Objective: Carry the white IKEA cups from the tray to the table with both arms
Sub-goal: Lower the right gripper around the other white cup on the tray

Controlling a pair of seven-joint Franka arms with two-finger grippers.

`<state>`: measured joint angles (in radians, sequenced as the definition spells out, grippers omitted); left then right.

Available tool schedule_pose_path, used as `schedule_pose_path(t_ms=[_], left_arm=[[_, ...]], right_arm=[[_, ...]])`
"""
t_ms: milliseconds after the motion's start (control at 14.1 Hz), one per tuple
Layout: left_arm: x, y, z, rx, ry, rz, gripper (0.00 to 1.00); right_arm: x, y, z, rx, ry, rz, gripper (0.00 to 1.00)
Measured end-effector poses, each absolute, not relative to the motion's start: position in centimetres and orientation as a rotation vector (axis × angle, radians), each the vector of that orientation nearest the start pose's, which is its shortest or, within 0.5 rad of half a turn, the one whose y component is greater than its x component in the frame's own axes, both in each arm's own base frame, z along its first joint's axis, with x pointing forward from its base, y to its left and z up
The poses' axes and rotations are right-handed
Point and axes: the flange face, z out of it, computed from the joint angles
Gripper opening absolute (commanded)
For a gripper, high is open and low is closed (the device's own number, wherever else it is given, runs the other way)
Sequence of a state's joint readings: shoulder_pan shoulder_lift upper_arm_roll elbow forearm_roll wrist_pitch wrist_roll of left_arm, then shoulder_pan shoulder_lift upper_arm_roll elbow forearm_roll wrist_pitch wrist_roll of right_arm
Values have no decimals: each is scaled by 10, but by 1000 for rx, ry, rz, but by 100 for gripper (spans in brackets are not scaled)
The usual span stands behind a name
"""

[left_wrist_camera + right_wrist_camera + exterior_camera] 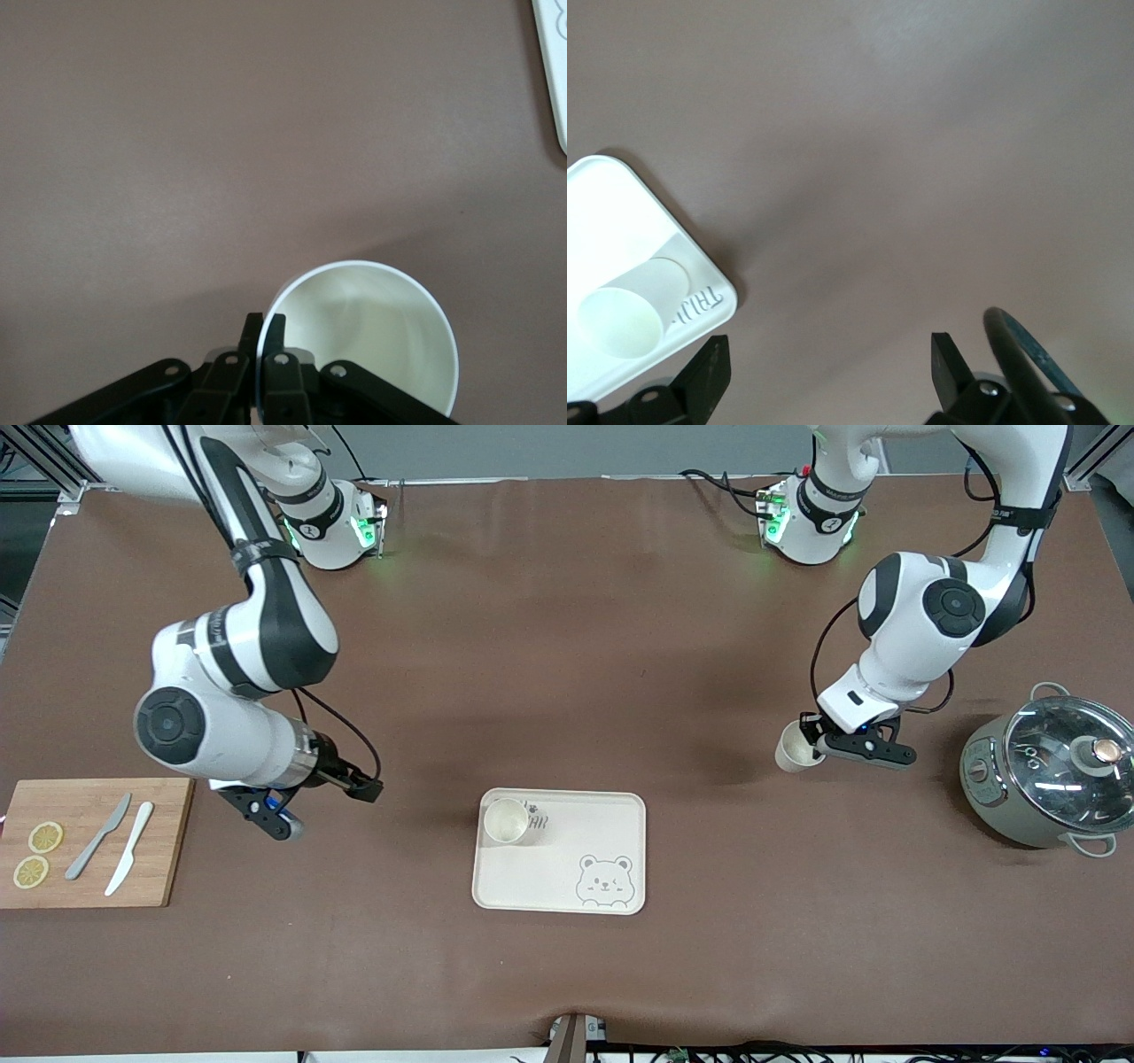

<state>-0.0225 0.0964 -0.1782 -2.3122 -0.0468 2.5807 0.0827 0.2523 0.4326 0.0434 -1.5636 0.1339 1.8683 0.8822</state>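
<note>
One white cup (pixel 507 821) stands upright on the cream bear-print tray (pixel 567 868), in the corner toward the right arm and farther from the front camera. In the right wrist view this cup (pixel 629 310) sits on the tray (pixel 602 212). My right gripper (pixel 323 808) is open with nothing between its fingers, over bare table between the tray and the cutting board; the right wrist view shows this gripper (pixel 828 363) wide apart. My left gripper (pixel 819 744) is shut on the rim of the second white cup (pixel 795 748), over bare table between the tray and the pot. Its fingers (pixel 264 332) pinch the cup (pixel 372 336) wall, one inside and one outside.
A wooden cutting board (pixel 89 841) with two lemon slices and two knives lies at the right arm's end. A grey pot with a glass lid (pixel 1054 771) stands at the left arm's end. The tray's corner (pixel 554 71) shows in the left wrist view.
</note>
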Motion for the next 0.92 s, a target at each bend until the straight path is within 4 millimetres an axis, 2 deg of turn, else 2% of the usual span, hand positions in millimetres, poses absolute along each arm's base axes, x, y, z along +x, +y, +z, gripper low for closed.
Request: schedule_pose_path(t_ms=[284,638,922], left_arm=[[513,-87,301,-3160,430,-300,0],[502,-79,281,-3159,421,-295,0],[502,-71,263,-3157,424,-301,0]], right_arm=[[627,249,360,-2900,1072,277,100],[627,272,334,-2865,1202,288,100],[627,301,321,-2796,1305,228,100]])
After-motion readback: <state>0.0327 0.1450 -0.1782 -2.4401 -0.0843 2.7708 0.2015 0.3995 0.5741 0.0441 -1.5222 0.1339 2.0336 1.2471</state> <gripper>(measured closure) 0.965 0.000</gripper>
